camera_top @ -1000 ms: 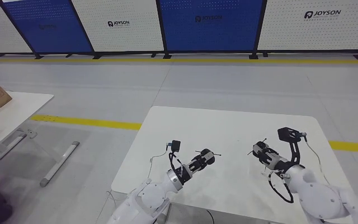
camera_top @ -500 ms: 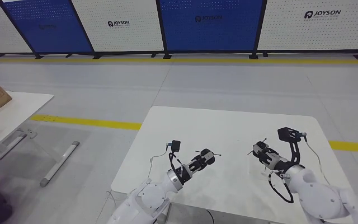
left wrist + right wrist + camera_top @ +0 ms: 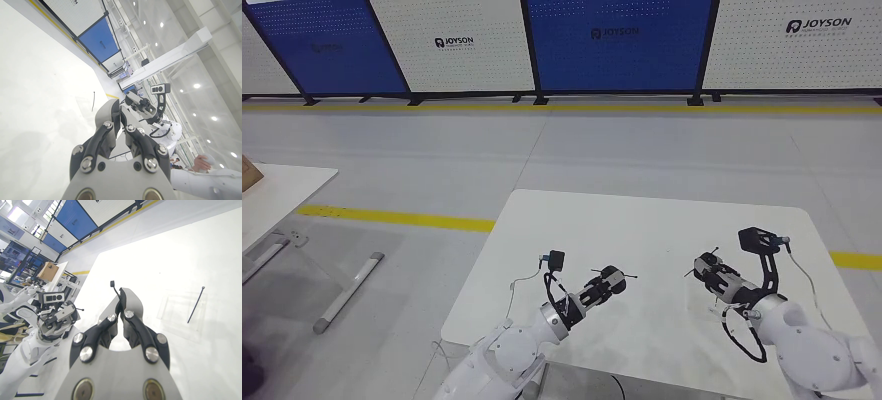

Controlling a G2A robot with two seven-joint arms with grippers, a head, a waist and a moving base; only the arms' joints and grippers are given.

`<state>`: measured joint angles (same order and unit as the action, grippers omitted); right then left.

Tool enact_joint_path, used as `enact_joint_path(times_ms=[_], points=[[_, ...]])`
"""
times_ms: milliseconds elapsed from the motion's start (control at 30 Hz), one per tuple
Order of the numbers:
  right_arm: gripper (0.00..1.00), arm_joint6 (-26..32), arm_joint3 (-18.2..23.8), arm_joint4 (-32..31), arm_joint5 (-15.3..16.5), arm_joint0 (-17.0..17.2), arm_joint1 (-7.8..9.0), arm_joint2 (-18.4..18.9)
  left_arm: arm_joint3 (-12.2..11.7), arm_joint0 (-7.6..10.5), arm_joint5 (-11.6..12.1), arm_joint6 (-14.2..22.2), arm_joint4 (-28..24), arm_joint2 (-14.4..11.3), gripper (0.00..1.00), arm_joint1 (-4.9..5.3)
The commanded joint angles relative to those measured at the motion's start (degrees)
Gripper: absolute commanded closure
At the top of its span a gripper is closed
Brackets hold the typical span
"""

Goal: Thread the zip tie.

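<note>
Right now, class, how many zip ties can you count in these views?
3. The first zip tie is clamped in the right gripper; the second zip tie is held by the left gripper; the loose zip tie lies on the table. Others could be hidden.

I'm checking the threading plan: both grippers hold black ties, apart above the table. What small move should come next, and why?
Probably ease the left gripper toward the right gripper. Each is shut on a zip tie, the right one's tie head pokes past its fingertips, and a gap lies between them, so nothing can thread yet.
</note>
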<state>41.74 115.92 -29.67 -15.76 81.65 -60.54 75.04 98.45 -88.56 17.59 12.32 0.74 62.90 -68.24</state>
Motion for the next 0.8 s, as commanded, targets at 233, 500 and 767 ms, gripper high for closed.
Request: enact_joint_path(times_ms=[233, 500, 767], points=[[1.00, -1.80, -1.04, -1.05, 1.08, 0.64, -0.16, -1.52, 0.00, 0.00, 0.00, 0.00, 0.00, 0.00, 1.00, 0.00], [1.00, -16.22, 2.26, -4.31, 1.36, 4.45, -0.90, -2.60, 0.00, 0.00, 0.00, 0.00, 0.00, 0.00, 1.00, 0.00], [1.00, -16.39, 2.32, -4.44, 1.61, 4.63, -0.91, -2.52, 0.00, 0.00, 0.00, 0.00, 0.00, 0.00, 1.00, 0.00]])
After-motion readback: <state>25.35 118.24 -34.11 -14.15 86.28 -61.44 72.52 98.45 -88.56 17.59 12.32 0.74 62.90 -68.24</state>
